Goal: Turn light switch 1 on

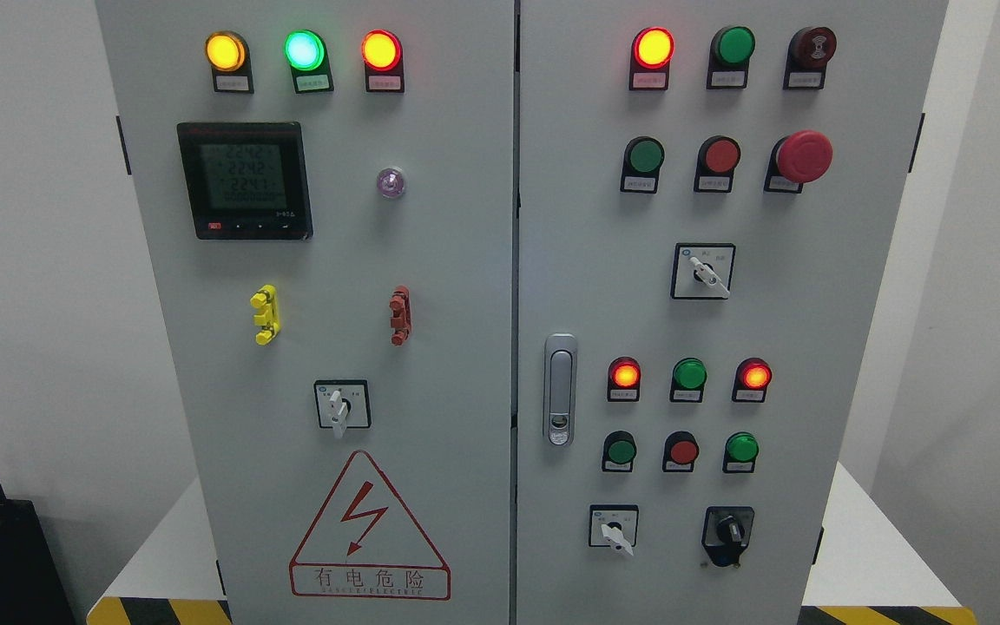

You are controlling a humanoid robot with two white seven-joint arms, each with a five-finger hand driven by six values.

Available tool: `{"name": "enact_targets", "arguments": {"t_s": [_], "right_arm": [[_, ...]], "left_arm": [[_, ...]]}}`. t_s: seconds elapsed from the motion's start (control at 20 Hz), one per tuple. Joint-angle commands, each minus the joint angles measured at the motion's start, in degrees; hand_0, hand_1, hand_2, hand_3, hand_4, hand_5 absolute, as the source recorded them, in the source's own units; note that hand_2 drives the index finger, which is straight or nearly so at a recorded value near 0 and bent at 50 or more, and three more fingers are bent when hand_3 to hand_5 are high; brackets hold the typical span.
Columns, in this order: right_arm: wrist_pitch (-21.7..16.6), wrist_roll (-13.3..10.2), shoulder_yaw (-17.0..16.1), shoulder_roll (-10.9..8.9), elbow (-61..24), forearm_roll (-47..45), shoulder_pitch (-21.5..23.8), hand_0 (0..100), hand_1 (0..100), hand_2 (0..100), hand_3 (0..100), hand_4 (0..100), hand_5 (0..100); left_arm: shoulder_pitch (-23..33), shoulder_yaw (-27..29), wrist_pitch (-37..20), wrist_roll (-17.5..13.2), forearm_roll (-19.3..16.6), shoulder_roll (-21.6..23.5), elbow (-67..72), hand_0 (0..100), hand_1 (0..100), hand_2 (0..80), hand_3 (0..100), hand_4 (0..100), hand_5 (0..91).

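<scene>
A grey electrical cabinet with two doors fills the head view. The right door [587, 260] carries several indicator lamps and push buttons. In its lower block a red lamp [624, 374] and another red lamp [753, 375] glow, with an unlit green lamp [689, 374] between them. Below sit a green button [620, 450], a red button [683, 451] and a green button [741, 448]. None of the labels is legible, so I cannot tell which control is light switch 1. Neither hand shows.
The left door has a digital meter [245, 180], three lit lamps on top, a rotary switch [341, 405] and a red high-voltage warning sign [369, 529]. A door handle [560, 390], rotary selectors [702, 272] [614, 527] [727, 532] and a red emergency stop [802, 156] are on the right door.
</scene>
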Motion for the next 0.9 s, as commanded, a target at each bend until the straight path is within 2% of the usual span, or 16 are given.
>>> {"name": "enact_targets", "arguments": {"t_s": [0.0,0.2,0.35,0.55,0.7,0.85], "right_arm": [[0.0,0.0,0.6,0.0,0.0,-0.4,0.0,12,39,0,0,0,0],[0.0,0.0,0.6,0.0,0.0,-0.4,0.0,12,39,0,0,0,0],[0.0,0.0,0.6,0.0,0.0,-0.4,0.0,12,39,0,0,0,0],[0.0,0.0,0.6,0.0,0.0,-0.4,0.0,12,39,0,0,0,0],[0.0,0.0,0.6,0.0,0.0,-0.4,0.0,12,39,0,0,0,0],[0.0,0.0,0.6,0.0,0.0,-0.4,0.0,12,39,0,0,0,0]], "left_arm": [[-3.4,-15.0,2.0,3.1,-6.8,-1.0,-6.3,15,45,45.4,75,79,70.4],[-4.6,-20.6,5.1,6.0,-8.4,-1.3,-7.1,15,46,45.9,76,79,70.8],[-5.6,-25.2,8.0,11.5,-10.6,-1.7,-7.5,14,47,46.4,76,79,70.9],[-7.8,-30.6,12.0,13.8,-12.1,-2.4,-7.5,15,49,47.5,77,80,72.5],[-9.6,-34.2,15.3,17.1,-12.6,-2.6,-7.5,15,49,48.2,78,81,73.0],[-11.1,-35.4,18.5,19.1,-12.6,-2.7,-7.3,16,49,48.6,79,81,73.5]]}}
